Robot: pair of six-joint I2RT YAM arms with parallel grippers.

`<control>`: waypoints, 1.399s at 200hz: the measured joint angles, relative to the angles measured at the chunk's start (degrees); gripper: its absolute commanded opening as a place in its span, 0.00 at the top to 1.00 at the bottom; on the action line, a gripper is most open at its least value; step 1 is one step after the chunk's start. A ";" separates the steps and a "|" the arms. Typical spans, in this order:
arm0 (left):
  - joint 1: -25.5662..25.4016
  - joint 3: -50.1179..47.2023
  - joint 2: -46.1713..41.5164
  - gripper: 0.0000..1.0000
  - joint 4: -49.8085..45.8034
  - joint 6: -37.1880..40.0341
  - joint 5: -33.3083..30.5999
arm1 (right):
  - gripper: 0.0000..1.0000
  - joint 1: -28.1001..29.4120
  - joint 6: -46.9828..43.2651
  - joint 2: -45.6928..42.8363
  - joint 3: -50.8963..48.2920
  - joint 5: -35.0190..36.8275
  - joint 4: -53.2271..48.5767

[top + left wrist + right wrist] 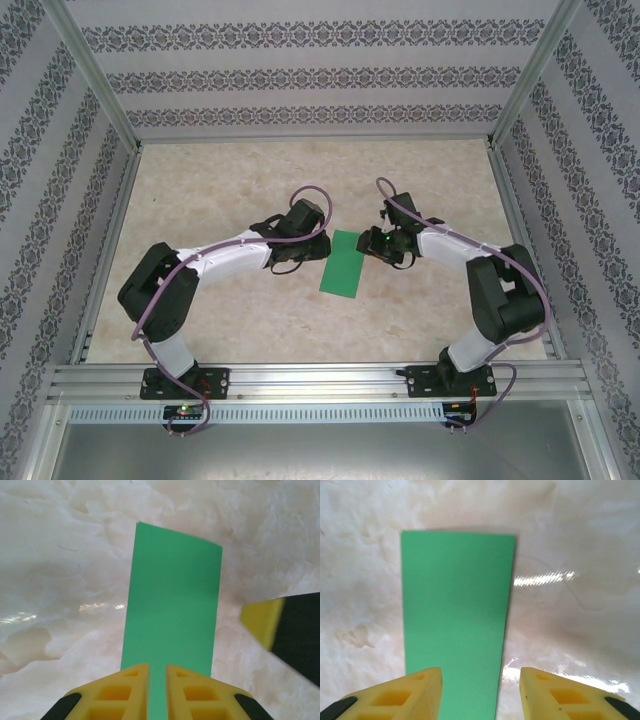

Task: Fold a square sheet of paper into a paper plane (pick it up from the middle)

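The square sheet of paper (345, 263) is bright green and lies flat on the marble-patterned table as a narrow rectangle, half as wide as it is long. The paper plane is out of view. My left gripper (318, 250) sits at the sheet's left edge. In the left wrist view its yellow fingers (134, 680) stand a narrow slit apart over the paper (172, 610), and the green shows through the gap. My right gripper (376, 245) is at the upper right corner, open. Its fingers (422, 687) straddle the right edge of the paper (455, 615).
Aluminium frame rails (300, 380) and patterned walls (310, 80) enclose the table (230, 180). A yellow fingertip of the right gripper (262, 620) shows close by in the left wrist view. Bare table lies beyond the paper and on both sides.
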 measured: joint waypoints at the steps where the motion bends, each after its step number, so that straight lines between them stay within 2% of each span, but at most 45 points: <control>1: 0.00 0.00 0.09 0.82 0.00 -0.02 0.09 | 0.56 -0.02 0.00 -0.13 -0.02 -0.09 0.02; 28: 0.00 0.00 2.97 0.81 0.09 -1.11 2.54 | 0.57 0.22 1.18 -2.03 -1.64 -2.64 2.54; 77: 0.66 0.00 4.48 0.79 0.09 -1.84 4.63 | 0.60 2.69 4.26 0.70 -3.50 -5.68 6.16; 131: 1.99 0.00 5.46 0.79 0.11 -2.45 5.99 | 0.60 2.67 4.66 4.17 -3.52 -6.21 7.26; 280: 2.95 0.74 7.58 0.78 0.13 -2.45 8.07 | 0.60 3.15 4.68 4.13 -5.49 -6.36 7.98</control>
